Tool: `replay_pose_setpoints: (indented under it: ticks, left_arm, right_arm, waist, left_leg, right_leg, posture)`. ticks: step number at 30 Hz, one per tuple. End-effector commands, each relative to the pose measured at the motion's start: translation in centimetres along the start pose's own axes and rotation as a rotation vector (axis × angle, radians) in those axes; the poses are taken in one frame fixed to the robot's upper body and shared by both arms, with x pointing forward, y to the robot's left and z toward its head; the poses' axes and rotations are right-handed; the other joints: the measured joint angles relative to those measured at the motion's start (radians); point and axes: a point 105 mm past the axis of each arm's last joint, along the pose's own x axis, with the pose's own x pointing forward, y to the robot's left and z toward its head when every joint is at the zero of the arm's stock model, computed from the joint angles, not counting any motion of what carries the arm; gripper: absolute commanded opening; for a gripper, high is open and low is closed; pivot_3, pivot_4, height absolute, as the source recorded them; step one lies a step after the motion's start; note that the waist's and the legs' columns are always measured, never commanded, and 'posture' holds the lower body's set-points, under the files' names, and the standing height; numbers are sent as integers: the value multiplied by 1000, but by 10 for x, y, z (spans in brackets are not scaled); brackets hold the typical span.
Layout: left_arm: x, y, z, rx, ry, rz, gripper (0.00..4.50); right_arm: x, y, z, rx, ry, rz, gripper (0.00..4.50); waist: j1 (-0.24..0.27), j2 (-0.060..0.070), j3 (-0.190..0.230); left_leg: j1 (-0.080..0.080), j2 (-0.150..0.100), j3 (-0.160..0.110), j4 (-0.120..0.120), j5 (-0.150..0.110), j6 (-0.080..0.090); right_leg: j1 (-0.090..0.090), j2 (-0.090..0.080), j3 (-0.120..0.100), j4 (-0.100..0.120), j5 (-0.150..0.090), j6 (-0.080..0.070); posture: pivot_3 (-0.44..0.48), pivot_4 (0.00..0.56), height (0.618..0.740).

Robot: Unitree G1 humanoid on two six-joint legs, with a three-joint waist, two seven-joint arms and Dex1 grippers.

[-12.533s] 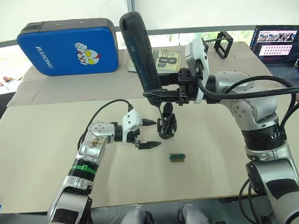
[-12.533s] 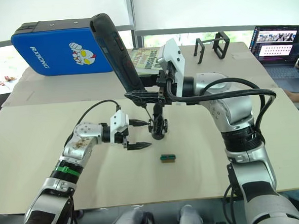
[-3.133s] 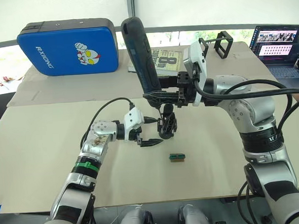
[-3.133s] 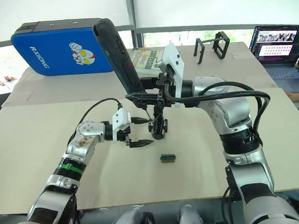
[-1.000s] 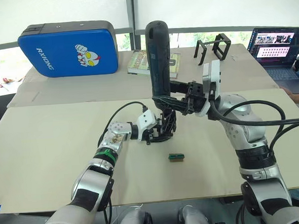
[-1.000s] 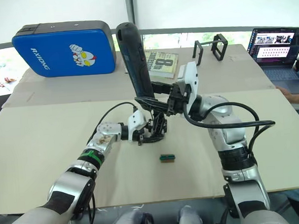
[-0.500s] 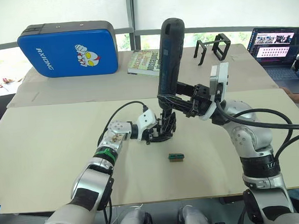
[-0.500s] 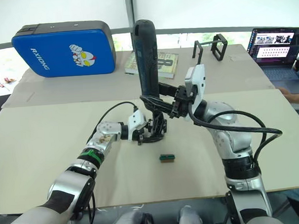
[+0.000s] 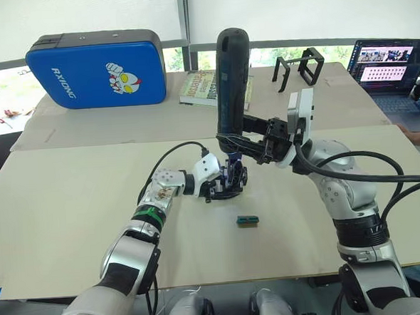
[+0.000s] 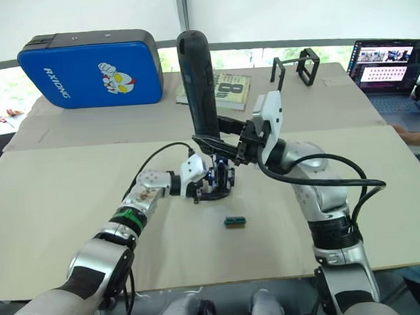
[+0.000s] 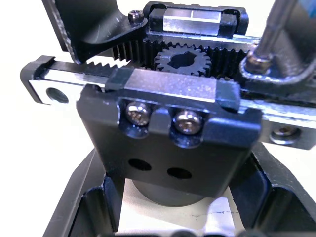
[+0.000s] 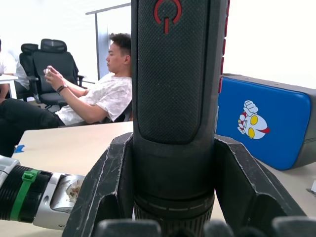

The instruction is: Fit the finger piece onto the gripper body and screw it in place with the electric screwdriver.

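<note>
**A:** Where's the tool from where you sit?

**B:** I see the thick, dark grey pen-shaped electric screwdriver standing nearly upright over the middle of the beige table. My right gripper has both black fingers pressed against its lower barrel, clamped on it; the wrist camera shows a finger on either side of the textured grip, with the red power symbol above.

**A:** And the part under it?

**B:** The small black gripper body, the one with the round base, sits on the table right beneath the bit. My left gripper is at it from the left, fingers astride the base, though I cannot tell if they pinch it. Its wrist camera shows the rack, the gear wheel and two screw heads, with the thin metal bit on a screw at the side.

**A:** The loose black wedge-shaped finger piece?

**B:** I can't pick it out separately. A small green-and-dark rectangular block lies just nearer me.
</note>
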Motion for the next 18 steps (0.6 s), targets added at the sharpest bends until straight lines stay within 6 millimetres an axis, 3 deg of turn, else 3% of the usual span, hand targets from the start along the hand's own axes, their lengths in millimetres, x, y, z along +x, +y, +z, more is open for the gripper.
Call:
replay_pose_setpoints:
  ticks: [1,18]
  left_arm:
    - [-6,14,15,35,-30,57,2335]
    - [-6,13,14,31,-34,56,2335]
  right_arm:
    - [-10,-3,-33,53,123,-28,1863]
    - [-12,-4,-35,46,139,-34,1863]
  waist:
    - [0,0,0]
    - [0,-1,0]
  left_leg:
    - [0,0,0,0,0,0]
    - [1,0,0,0,0,0]
  right_leg:
    - [0,0,0,0,0,0]
    - [0,-1,0,0,0,0]
  posture:
    - [0,150,740]
    - [0,150,740]
